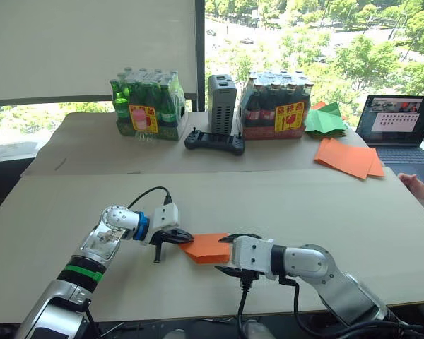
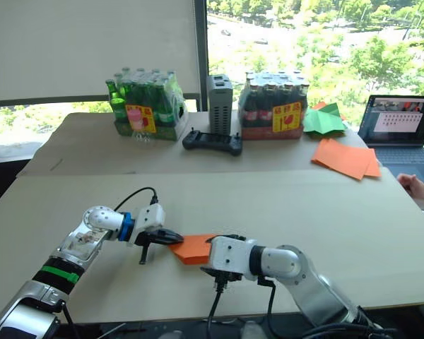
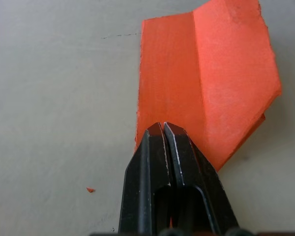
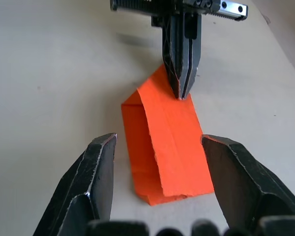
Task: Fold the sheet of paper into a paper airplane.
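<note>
Down at the near edge of the table (image 1: 71, 205), the folded sheet of paper (image 1: 206, 247) lay flat between the two arms, layered, with a raised crease along its length. The left gripper (image 3: 163, 127) had its black fingers pressed together, tips down on one end of the orange sheet, at its edge. The right gripper (image 4: 159, 146) faced it from the other end, fingers spread wide, one on each side of the paper's long edges and clear of both. In the right wrist view the sheet's near end showed a ragged, doubled edge.

Around the paper the tabletop was bare on every side, with plenty of room toward the middle.

Further back, on the right, a pile of orange sheets (image 1: 348, 157) sat near the table's edge, with green paper pieces (image 1: 326, 119) just behind it. A person's hand (image 1: 418, 186) rested at the right edge, by a laptop (image 1: 400, 127).

Along the far side stood a pack of green bottles (image 1: 145, 104), a grey box (image 1: 222, 103), a black controller (image 1: 214, 141) in front of it, and a pack of dark bottles (image 1: 275, 102).
</note>
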Available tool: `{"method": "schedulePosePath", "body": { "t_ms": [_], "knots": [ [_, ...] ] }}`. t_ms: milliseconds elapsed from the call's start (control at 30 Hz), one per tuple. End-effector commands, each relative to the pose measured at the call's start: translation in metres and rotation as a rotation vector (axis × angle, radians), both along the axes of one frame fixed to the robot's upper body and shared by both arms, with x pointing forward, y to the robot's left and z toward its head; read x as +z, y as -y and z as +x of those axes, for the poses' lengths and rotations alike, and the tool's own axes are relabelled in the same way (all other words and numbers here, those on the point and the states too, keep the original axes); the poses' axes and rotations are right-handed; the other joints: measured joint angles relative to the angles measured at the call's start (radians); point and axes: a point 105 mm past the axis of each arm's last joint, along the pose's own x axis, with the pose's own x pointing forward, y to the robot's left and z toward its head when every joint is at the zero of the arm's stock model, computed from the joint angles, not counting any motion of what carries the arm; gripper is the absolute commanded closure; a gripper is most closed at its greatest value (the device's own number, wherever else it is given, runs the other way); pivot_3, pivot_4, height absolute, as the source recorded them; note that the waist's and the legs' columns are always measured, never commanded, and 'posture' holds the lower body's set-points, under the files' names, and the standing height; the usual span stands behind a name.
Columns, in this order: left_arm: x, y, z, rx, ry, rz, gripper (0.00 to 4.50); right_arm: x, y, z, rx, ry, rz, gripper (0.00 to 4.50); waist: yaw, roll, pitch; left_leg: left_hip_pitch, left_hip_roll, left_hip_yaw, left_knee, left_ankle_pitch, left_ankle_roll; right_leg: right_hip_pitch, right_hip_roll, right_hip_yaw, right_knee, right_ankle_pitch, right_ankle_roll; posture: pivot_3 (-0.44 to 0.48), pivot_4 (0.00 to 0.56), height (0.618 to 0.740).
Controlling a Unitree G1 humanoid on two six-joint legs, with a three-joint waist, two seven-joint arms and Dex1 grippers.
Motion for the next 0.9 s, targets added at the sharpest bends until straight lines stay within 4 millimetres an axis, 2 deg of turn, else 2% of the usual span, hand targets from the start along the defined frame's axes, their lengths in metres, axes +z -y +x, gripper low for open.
{"method": "schedulePosePath", "body": {
  "t_ms": [33, 233, 333, 533, 733, 900],
  "knots": [
    [-0.006, 0.005, -0.006, -0.033, -0.009, 0.030, 4.42, 0.004, -0.001, 0.005, 0.025, 0.094, -0.028, 1.46, 0.000, 0.000, 0.000, 0.000, 0.000, 0.000, 0.000, 0.000, 0.000, 0.000, 0.000, 0.000, 0.000, 0.000, 0.000, 0.000, 0.150, 0.723],
    [-0.006, 0.006, -0.010, -0.051, 0.000, 0.043, 4.42, 0.003, 0.000, 0.006, 0.040, 0.097, -0.033, 1.46, 0.000, 0.000, 0.000, 0.000, 0.000, 0.000, 0.000, 0.000, 0.000, 0.000, 0.000, 0.000, 0.000, 0.000, 0.000, 0.000, 0.150, 0.723],
    [-0.007, 0.005, -0.010, -0.049, 0.003, 0.054, 4.45, 0.005, -0.002, 0.005, 0.049, 0.095, -0.022, 2.26, 0.000, 0.000, 0.000, 0.000, 0.000, 0.000, 0.000, 0.000, 0.000, 0.000, 0.000, 0.000, 0.000, 0.000, 0.000, 0.000, 0.150, 0.723],
    [-0.007, 0.003, -0.010, -0.045, 0.010, 0.060, 4.45, 0.009, -0.007, 0.007, 0.065, 0.086, -0.003, 4.37, 0.000, 0.000, 0.000, 0.000, 0.000, 0.000, 0.000, 0.000, 0.000, 0.000, 0.000, 0.000, 0.000, 0.000, 0.000, 0.000, 0.150, 0.723],
    [-0.006, 0.001, -0.009, -0.043, 0.016, 0.066, 4.45, 0.010, -0.011, 0.011, 0.069, 0.075, 0.002, 4.45, -0.001, 0.000, 0.000, 0.000, 0.000, 0.000, 0.000, 0.000, 0.000, 0.000, 0.000, 0.000, 0.000, 0.000, 0.000, 0.000, 0.150, 0.723],
    [-0.006, 0.001, -0.009, -0.044, 0.020, 0.069, 4.45, 0.019, -0.016, 0.021, 0.042, 0.039, 0.054, 4.45, -0.005, 0.000, 0.000, 0.001, 0.000, 0.000, 0.000, 0.000, 0.000, 0.000, 0.000, 0.000, 0.001, 0.000, 0.000, 0.000, 0.150, 0.723]
  ]
}}
